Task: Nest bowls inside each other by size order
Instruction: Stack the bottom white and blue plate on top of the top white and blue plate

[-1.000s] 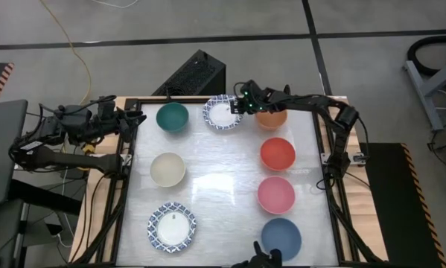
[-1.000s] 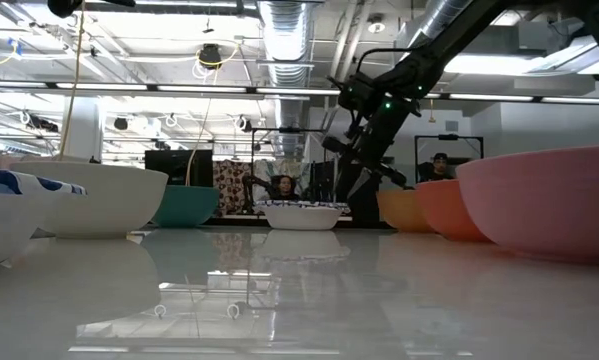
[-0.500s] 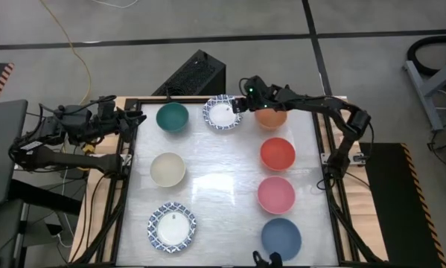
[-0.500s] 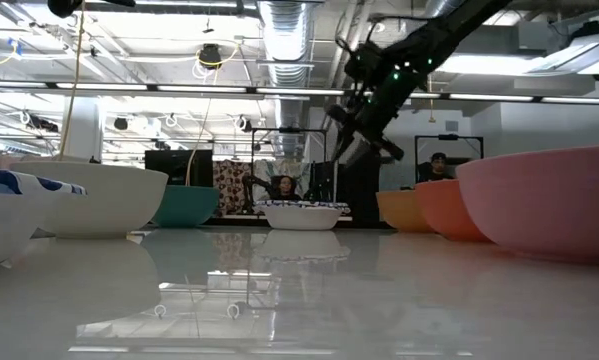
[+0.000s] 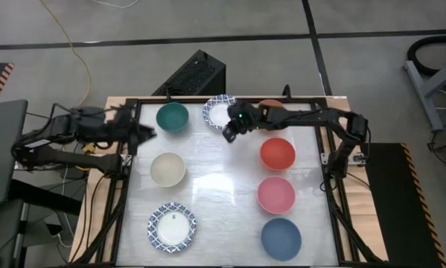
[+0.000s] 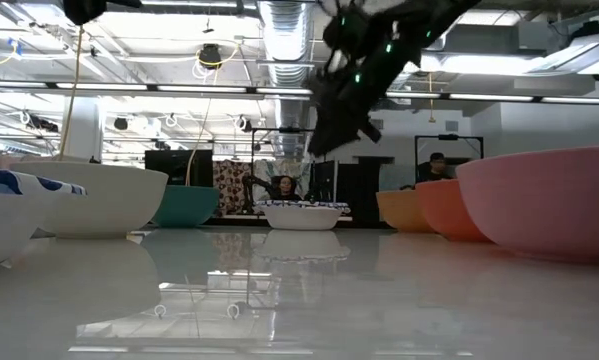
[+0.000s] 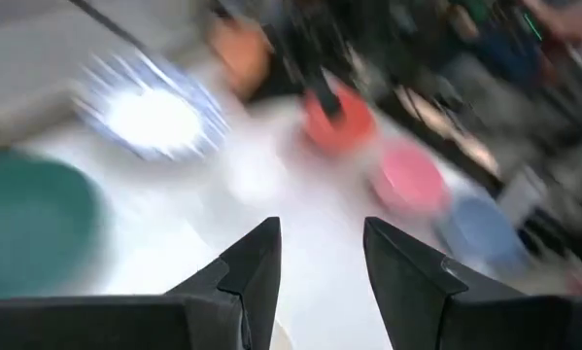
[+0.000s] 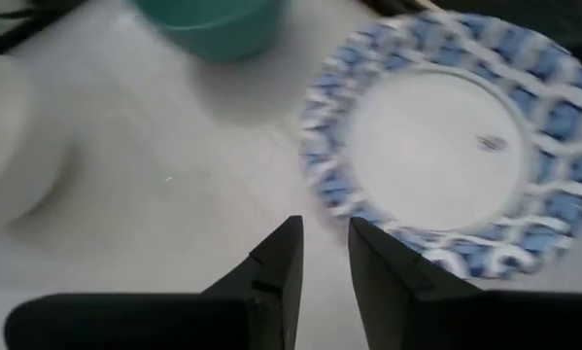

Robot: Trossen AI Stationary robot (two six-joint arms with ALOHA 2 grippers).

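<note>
Nearest the front edge of my table (image 5: pixel 223 186) sit the blue bowl (image 5: pixel 281 238) and a blue-rimmed white bowl (image 5: pixel 171 227). Behind them come the pink bowl (image 5: pixel 275 194) and cream bowl (image 5: pixel 167 169), then the red bowl (image 5: pixel 278 153). Along the far edge stand the teal bowl (image 5: pixel 172 117), a second blue-rimmed bowl (image 5: pixel 217 111) and the orange bowl (image 5: pixel 270 106), mostly hidden under my right arm.

My right gripper (image 5: pixel 231 132) hangs above the table just in front of that far patterned bowl, fingers (image 8: pixel 276 262) narrowly parted and holding nothing. My left gripper (image 5: pixel 147 134) reaches in over the left edge near the teal bowl, fingers (image 7: pixel 252 264) apart and, as far as the blur allows, empty.
</note>
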